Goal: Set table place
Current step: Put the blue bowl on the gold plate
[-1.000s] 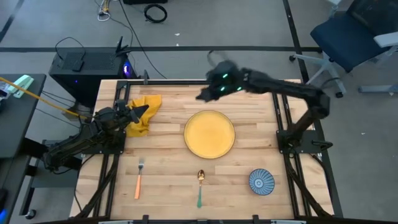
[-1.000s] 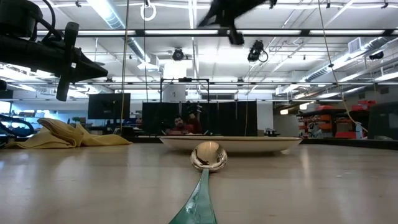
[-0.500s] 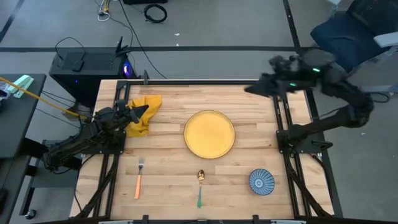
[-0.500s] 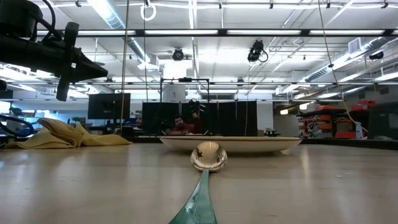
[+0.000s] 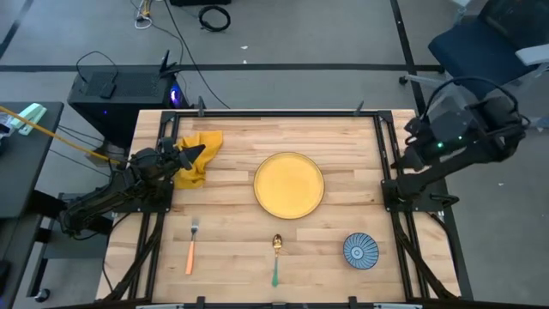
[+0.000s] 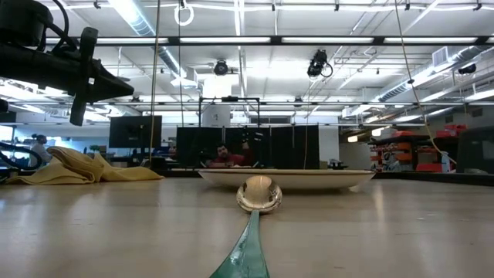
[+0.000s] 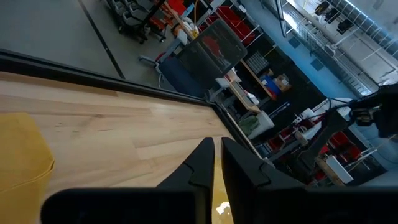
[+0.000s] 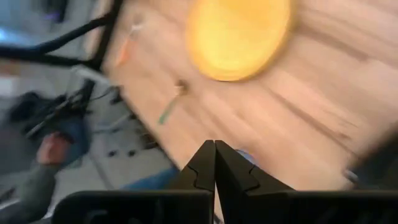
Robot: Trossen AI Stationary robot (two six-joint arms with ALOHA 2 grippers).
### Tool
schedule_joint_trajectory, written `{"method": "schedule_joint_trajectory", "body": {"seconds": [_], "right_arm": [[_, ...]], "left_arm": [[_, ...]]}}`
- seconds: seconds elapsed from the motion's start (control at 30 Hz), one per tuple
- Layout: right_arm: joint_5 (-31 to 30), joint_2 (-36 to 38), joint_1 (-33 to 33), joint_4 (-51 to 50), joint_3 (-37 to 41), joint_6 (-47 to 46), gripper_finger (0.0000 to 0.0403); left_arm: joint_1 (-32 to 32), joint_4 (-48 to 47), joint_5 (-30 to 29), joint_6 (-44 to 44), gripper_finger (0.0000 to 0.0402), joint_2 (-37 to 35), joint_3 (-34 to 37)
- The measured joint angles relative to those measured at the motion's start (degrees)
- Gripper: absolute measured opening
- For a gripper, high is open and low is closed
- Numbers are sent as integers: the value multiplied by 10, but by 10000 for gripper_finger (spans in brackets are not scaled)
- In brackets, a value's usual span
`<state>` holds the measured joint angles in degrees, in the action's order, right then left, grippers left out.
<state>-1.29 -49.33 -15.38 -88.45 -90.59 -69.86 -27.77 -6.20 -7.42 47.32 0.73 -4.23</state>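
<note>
While plate point(image 5: 289, 184) centred, fork point(image 5: 192, 245), spoon point(image 5: 276, 258) beside.

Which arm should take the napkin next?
Left. Its gripper hovers right beside the yellow napkin at the table's left side; the right gripper is over the right side rails.

Wide bare worktop point(image 5: 343, 142) lies open along the far edge and right of the yellow plate point(image 5: 289, 184). Near side is dotted: fork point(image 5: 192, 245), spoon point(image 5: 276, 257), patterned bowl point(image 5: 360, 250). The yellow cloth point(image 5: 200, 154) blocks the far-left corner.
</note>
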Motion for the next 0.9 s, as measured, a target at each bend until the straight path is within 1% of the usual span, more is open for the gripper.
{"method": "schedule_joint_trajectory", "body": {"seconds": [0.07,0.1,0.2,0.27,0.33,0.47,0.53,0.63,0.73,0.9], "right_arm": [[12,14,-18,42,21,30,14],[13,17,-26,47,27,40,14],[17,19,-47,2,54,62,13],[17,18,-61,-16,86,69,12],[26,20,-74,-14,127,69,12],[81,20,-113,-12,215,69,14],[87,21,-145,-10,262,58,16],[90,24,-199,-1,329,8,16],[105,24,-251,62,392,-46,16],[115,19,-331,247,464,-118,17]], "left_arm": [[0,0,0,0,38,0,0],[0,0,0,0,38,0,0],[0,3,0,0,35,0,0],[0,2,0,0,33,0,0],[0,2,0,0,30,0,0],[0,2,0,0,28,0,0],[0,3,0,0,29,0,0],[0,2,0,0,34,0,0],[0,2,0,0,38,0,0],[0,2,0,0,37,0,0]]}}
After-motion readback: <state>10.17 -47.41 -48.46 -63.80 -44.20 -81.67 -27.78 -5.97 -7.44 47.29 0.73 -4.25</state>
